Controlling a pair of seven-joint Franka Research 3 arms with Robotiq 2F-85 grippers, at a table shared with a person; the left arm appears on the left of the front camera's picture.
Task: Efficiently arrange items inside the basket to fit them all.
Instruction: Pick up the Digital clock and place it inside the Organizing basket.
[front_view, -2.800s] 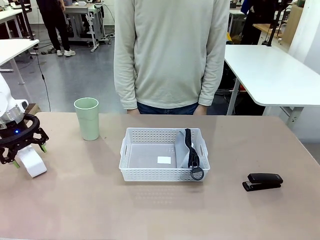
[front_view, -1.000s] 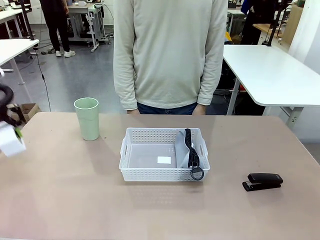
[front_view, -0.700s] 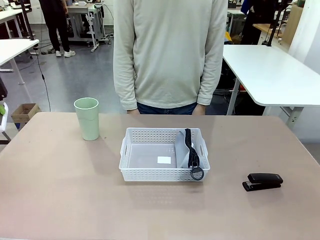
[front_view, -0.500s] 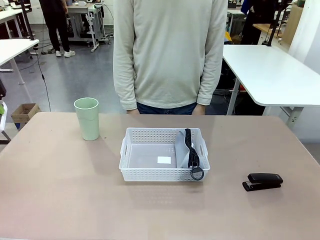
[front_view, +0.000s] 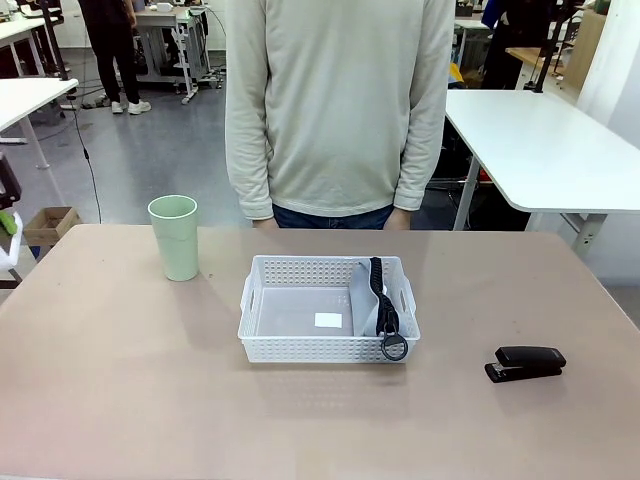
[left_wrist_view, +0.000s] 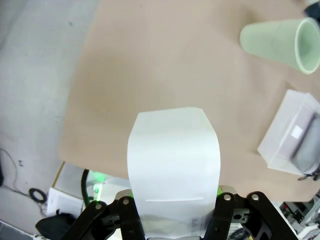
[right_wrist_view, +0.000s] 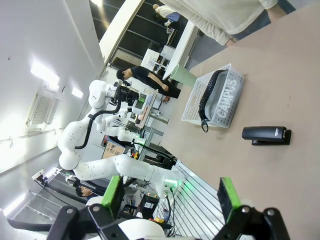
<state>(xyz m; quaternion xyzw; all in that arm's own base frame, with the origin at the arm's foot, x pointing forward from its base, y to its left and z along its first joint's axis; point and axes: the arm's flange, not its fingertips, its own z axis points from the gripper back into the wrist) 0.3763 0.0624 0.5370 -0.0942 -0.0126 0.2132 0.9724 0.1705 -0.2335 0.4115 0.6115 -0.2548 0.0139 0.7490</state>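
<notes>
The white lattice basket (front_view: 262, 340) stands mid-table with the grey "CAMPUS" zip pouch (front_view: 364, 300) on edge along its right side, ring hanging over the front rim. A pale green tumbler (front_view: 175, 238) stands upright to its left. A black stapler (front_view: 526, 363) lies to its right. My left gripper (left_wrist_view: 173, 200) is shut on the small white box (left_wrist_view: 173, 160), held high over the table's left end; a sliver of it shows at the left edge (front_view: 6, 225) of the front view. My right gripper (right_wrist_view: 171, 197) is open and holds nothing, well back from the stapler (right_wrist_view: 266, 135).
A person in a cream sweater (front_view: 340, 100) stands at the far side, arms down. A small white label (front_view: 328, 320) lies on the basket floor. The left part of the basket is free. Other white tables (front_view: 540, 140) stand behind.
My left gripper lifted the white box off the table's left side and carried it up and left, almost out of the front view. Nothing else moved.
</notes>
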